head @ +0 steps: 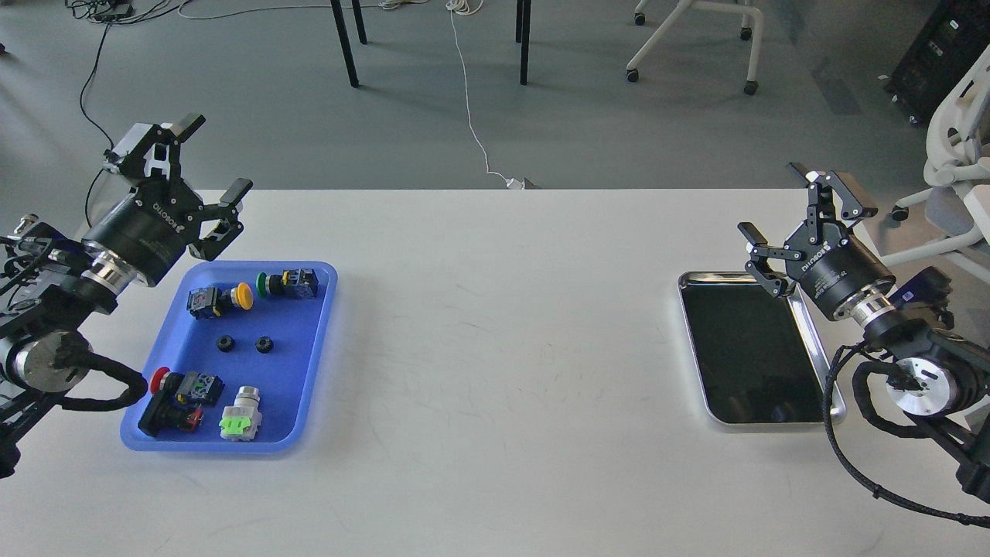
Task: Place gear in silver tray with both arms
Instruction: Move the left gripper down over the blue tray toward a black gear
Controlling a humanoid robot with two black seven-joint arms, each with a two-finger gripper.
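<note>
White table (pixel 495 348) fills the lower frame, with a blue plastic tray (pixel 309 371) of small parts at the left and the silver tray (pixel 692 340) at the right, well apart.

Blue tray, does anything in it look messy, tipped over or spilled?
Nothing is spilled. In the blue tray the push-button switches lie on their sides at mixed angles, like the yellow one, and two small black gears sit loose mid-tray. The silver tray holds nothing. Both end effectors are open.
</note>
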